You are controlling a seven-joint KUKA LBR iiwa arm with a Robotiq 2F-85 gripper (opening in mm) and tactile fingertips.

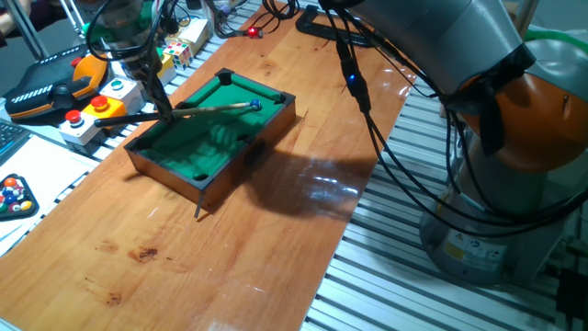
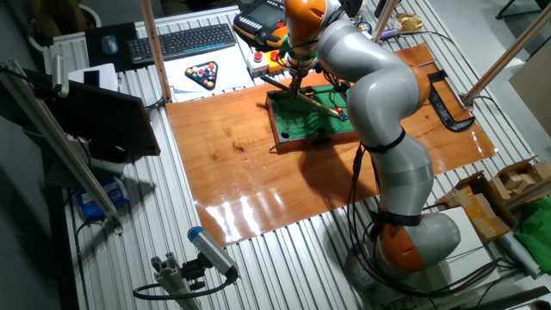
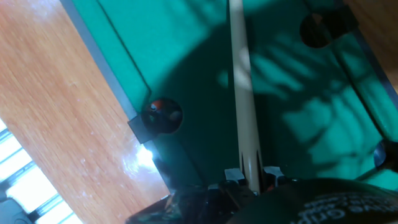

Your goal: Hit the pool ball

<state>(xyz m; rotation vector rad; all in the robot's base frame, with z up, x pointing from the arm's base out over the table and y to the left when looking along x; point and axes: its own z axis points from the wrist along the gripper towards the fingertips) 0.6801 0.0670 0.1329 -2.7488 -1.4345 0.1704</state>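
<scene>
Over the miniature pool table (image 1: 175,158), the gripper (image 1: 158,92) holds a wooden cue (image 1: 197,109) clamped between its fingers (image 3: 231,175).

On the wooden counter (image 1: 230,248) the small green-felt table sits with its long side running away from the near edge, and the cue lies low across the felt, its butt sticking out past the left rail and its tip reaching toward the far right corner. Right at that tip, close to the corner pocket, rests the pool ball (image 1: 256,106), tiny, glossy and blue; whether tip and ball touch cannot be told. From the hand view the cue runs straight up the frame from the two fingers, which press on it from either side, and a side pocket (image 3: 163,114) shows a reddish glint inside. Left of the counter, a black triangle of multicoloured balls (image 1: 13,195) lies on white paper, well apart from the green table.
</scene>
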